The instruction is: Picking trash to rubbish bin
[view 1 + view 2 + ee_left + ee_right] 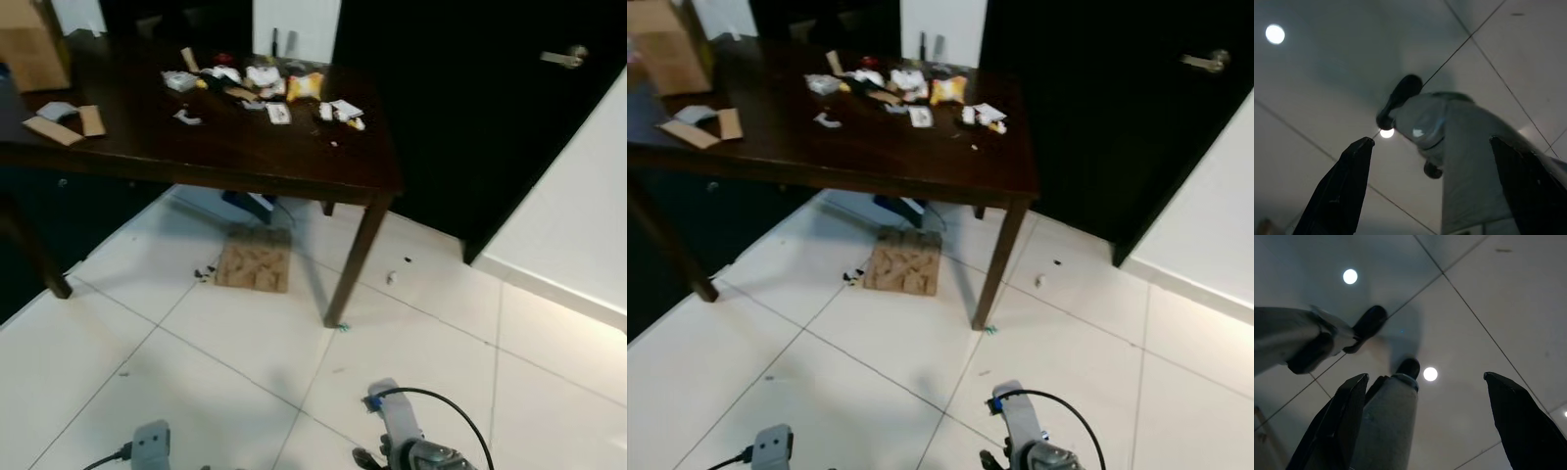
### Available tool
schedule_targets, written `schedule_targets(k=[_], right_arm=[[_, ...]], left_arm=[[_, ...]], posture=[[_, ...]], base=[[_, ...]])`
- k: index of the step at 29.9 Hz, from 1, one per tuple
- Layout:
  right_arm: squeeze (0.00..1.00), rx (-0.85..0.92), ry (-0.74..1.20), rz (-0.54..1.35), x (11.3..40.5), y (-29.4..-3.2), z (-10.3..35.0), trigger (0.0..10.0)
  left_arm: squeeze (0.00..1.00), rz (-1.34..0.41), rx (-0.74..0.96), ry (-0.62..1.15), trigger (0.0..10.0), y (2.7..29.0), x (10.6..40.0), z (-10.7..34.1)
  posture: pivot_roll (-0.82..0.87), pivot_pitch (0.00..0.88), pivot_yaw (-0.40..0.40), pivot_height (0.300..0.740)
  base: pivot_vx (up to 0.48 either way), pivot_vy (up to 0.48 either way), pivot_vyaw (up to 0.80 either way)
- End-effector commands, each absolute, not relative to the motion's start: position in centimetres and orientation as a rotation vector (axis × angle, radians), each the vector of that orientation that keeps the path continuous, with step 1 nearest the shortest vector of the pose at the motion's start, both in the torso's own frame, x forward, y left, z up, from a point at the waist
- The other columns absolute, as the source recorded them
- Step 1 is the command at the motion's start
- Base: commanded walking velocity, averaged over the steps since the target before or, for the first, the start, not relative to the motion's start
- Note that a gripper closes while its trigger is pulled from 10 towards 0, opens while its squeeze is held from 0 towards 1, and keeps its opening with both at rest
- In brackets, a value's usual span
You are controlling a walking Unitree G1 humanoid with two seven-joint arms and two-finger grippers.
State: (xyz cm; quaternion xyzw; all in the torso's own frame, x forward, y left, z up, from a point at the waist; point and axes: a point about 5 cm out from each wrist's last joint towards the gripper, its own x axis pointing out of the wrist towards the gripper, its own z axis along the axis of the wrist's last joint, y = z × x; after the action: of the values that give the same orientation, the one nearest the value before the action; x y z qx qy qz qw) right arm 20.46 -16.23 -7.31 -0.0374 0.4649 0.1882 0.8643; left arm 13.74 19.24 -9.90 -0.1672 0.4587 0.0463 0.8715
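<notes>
Nearest the camera, both arms are hanging low over the white tiled floor (pixel 196 392). The left pincer (pixel 1435 186) is standing wide with nothing between its fingers, pointing down at the tiles beside the robot's own grey leg. The right pincer (pixel 1425 426) is likewise gaping wide and holding nothing, above the tiles. Farther on, a flat cardboard piece (pixel 256 258) is lying on the floor under the near edge of the dark wooden table (pixel 245 157), just beside its front leg. On the table's far half the trash (pixel 265 90), a scatter of wrappers and scraps, is lying loose. Cardboard strips (pixel 67 121) are lying at the table's left end. Beyond the table's right corner a dark door (pixel 470 98) is standing shut.
</notes>
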Motion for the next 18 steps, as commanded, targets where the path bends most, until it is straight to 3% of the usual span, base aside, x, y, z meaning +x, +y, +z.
schedule_targets(k=[1,16,18], right_arm=[[0.00,-0.060,0.990,0.378,20.08,-16.48,-7.51,10.0],[0.00,-0.053,0.991,0.370,20.15,-16.69,-7.46,10.0],[0.00,-0.032,0.988,0.350,20.15,-16.83,-7.45,10.0]], left_arm=[[0.00,0.077,-0.350,1.004,10.0,18.63,12.92,-10.30],[0.00,0.083,-0.350,1.006,10.0,18.74,12.73,-10.35],[0.00,0.087,-0.350,1.010,10.0,18.69,12.61,-10.40]], posture=[[0.21,0.062,-0.093,0.740],[0.22,0.069,-0.098,0.740],[0.22,0.072,-0.103,0.740]], base=[[0.000,0.000,0.77],[0.000,0.000,0.77],[0.000,0.000,0.26]])
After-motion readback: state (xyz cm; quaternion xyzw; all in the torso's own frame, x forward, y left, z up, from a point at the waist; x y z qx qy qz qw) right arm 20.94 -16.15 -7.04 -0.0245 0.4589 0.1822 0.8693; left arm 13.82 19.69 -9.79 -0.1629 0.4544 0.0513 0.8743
